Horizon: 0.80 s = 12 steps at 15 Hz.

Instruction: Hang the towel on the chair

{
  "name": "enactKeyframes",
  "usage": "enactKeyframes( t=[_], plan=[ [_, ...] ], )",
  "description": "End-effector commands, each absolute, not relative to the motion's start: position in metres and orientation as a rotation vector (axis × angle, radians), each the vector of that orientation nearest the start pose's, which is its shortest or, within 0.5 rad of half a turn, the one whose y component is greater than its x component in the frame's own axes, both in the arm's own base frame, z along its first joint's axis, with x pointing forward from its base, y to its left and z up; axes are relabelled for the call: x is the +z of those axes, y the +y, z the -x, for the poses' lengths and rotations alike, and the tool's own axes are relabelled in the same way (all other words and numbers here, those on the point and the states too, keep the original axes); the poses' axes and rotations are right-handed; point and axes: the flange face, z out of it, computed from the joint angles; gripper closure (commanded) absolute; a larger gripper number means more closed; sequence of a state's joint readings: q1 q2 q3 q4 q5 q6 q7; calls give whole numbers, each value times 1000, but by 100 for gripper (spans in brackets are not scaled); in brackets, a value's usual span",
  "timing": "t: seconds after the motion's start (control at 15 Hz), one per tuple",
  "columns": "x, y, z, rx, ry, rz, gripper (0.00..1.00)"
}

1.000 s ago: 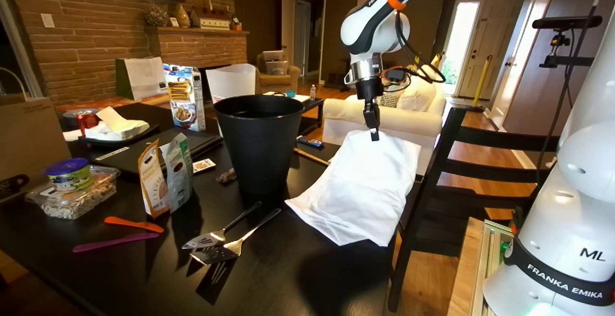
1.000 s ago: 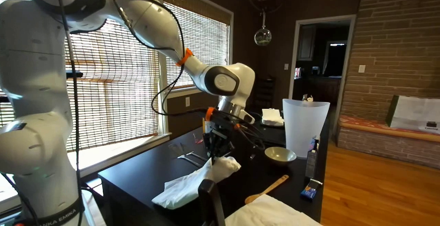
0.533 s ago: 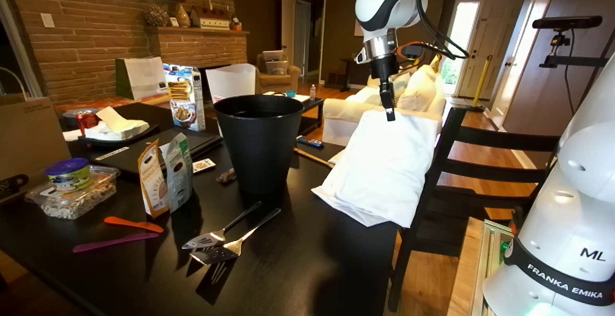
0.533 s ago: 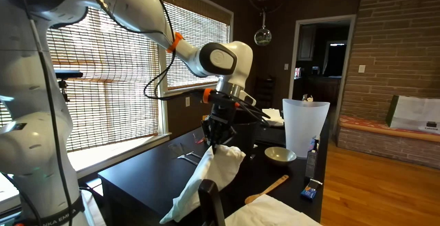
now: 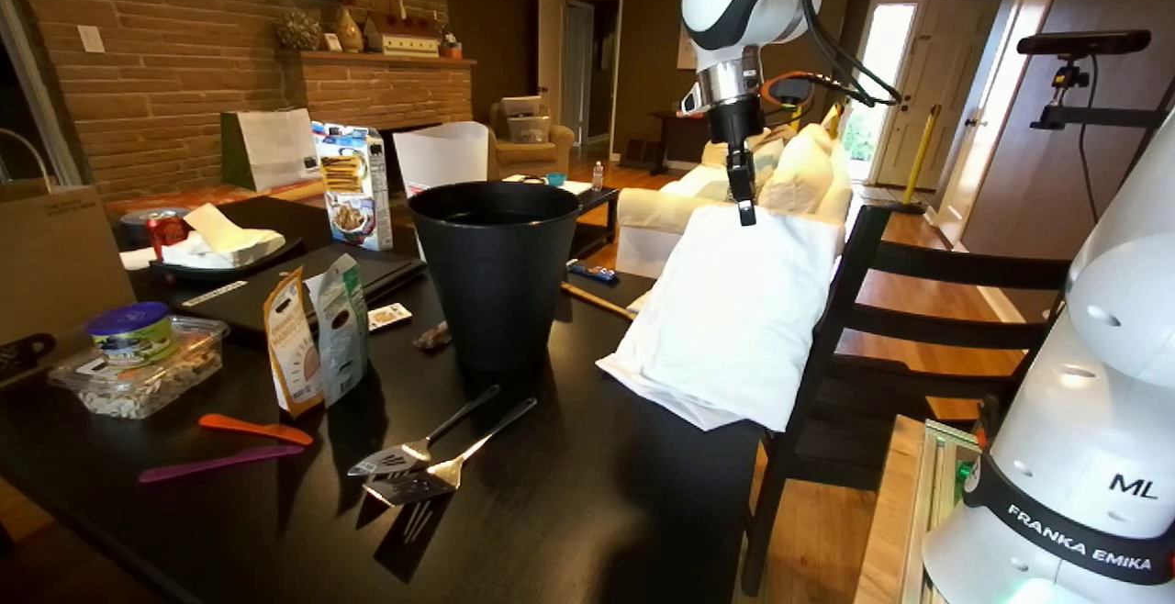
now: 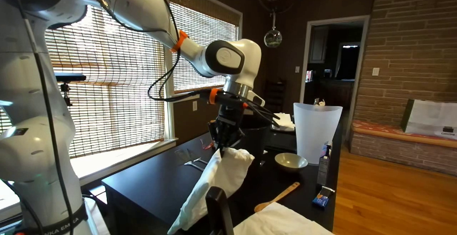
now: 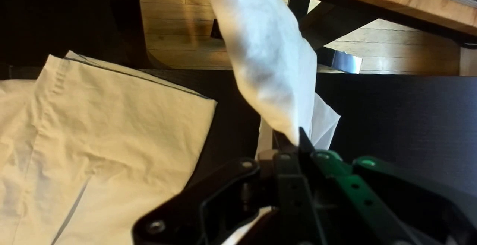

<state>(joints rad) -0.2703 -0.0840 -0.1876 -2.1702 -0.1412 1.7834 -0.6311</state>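
A: What just changed?

B: The white towel (image 5: 725,319) went up! A second ago it was slumped low over the desk (image 5: 551,512). Now it hangs down long and floppy, and in the last half second it rose only a tiny bit more.

A: What has hold of it?

B: The tool (image 5: 747,217). Its two tips are pressed together on the top bit of cloth. (It's a small pinch, so I think it could slip.)

A: Where is it now?

B: Partly over the desk and partly past the edge, near the dark chair (image 5: 964,266). I can't tell if it touches either one.

A: So is it hung up?

B: Not yet. I see none of it over the chair's back. I'd say the picking up is done. Next it should go higher, then across the top slat.
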Motion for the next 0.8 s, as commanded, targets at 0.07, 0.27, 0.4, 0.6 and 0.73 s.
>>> enactKeyframes(
  t=[0.07, 0.27, 0.4, 0.6, 0.73],
  plan=[
    [424, -230, -419, 463, -398, 3014, 99],
    [447, -244, -401, 474, -434, 2972, 99],
    [460, -248, -382, 515, -452, 2930, 99],
    [480, -251, -355, 579, -475, 2885, 99],
    [494, -254, -339, 635, -496, 2886, 99]
  ],
)
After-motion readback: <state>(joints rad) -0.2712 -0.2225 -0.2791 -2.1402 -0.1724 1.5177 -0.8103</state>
